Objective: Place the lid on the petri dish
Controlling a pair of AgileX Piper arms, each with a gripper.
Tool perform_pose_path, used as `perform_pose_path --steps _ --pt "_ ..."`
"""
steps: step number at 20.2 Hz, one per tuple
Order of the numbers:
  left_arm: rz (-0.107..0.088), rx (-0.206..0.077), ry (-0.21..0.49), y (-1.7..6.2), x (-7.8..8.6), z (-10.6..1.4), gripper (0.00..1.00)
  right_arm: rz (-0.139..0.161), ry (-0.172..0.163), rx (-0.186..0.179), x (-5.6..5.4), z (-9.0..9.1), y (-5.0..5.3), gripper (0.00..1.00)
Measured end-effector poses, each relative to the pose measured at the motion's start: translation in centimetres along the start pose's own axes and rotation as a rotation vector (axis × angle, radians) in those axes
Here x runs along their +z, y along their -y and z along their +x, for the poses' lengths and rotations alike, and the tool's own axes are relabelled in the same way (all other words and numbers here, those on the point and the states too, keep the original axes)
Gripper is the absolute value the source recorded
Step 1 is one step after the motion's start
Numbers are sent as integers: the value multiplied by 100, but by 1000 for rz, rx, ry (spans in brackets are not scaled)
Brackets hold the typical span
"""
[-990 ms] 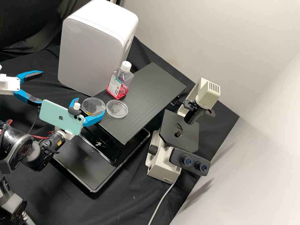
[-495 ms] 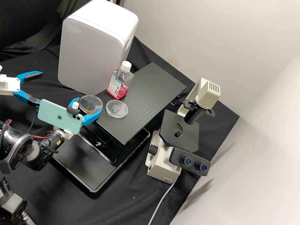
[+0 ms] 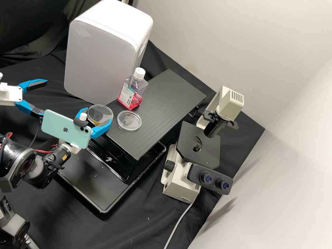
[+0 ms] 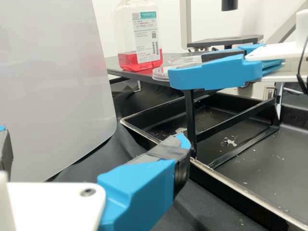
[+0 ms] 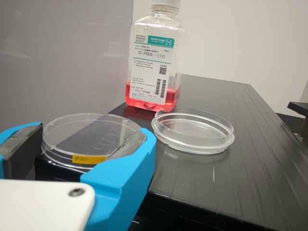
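Note:
A clear round lid (image 3: 99,114) with a yellow label sits at the near-left corner of the black platform (image 3: 166,100), and my right gripper (image 3: 98,118) is shut on it from both sides. In the right wrist view the lid (image 5: 89,134) lies between the blue fingers (image 5: 130,163). The open petri dish (image 3: 129,120) rests rim-up on the platform just to the right, also seen as dish (image 5: 192,130) in front of the bottle. My left gripper (image 3: 43,97) hangs open farther left over the black cloth, with nothing in it; its own blue finger (image 4: 144,187) shows near the tray.
A bottle of red liquid (image 3: 132,90) stands behind the dish. A large white box (image 3: 107,48) rises at the back left. A black tray (image 3: 103,180) lies under the platform, and a microscope (image 3: 204,148) stands to the right.
My right gripper's fingers have stayed shut around the lid, and the lid has shifted slightly left and back with them. The left arm has stayed put.

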Motion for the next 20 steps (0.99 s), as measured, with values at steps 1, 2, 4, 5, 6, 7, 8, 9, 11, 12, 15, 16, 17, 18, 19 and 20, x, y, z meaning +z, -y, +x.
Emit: perform_pose_path --steps 1,2,4,5,6,7,8,9,11,12,15,16,17,18,19,20 --pt "0 0 0 0 0 0 100 0 2 2 5 0 -4 0" --pt "0 0 0 0 0 0 100 -1 3 4 5 -2 -14 0" --pt "0 0 0 0 0 0 100 -1 3 3 -1 -9 -28 0" --pt "0 0 0 0 0 0 100 0 10 3 3 -14 -43 0" --pt "0 0 0 0 0 0 100 0 10 2 -2 -19 -51 0" --pt "0 0 0 0 0 0 100 1 7 6 -15 -26 -66 0" --pt "0 0 2 1 4 0 100 -3 8 6 -20 -37 -75 0" --pt "0 0 1 0 3 0 100 -1 16 32 -16 -52 -116 0" --pt "1 0 2 1 5 0 100 18 51 104 16 -91 -219 0" --pt "2 -1 4 1 9 0 100 29 70 141 39 -109 -270 0" --pt "2 -2 10 3 22 0 100 34 98 186 89 -129 -355 0" --pt "2 -2 10 3 22 0 100 33 111 196 115 -132 -376 0" --pt "2 -2 10 3 22 0 100 32 124 208 143 -137 -399 0" --pt "2 -2 10 3 22 0 100 32 132 215 159 -140 -413 0" --pt "2 -2 10 3 22 0 100 32 139 221 175 -143 -427 0" --pt "2 -2 10 3 22 0 100 31 144 226 186 -145 -435 0"
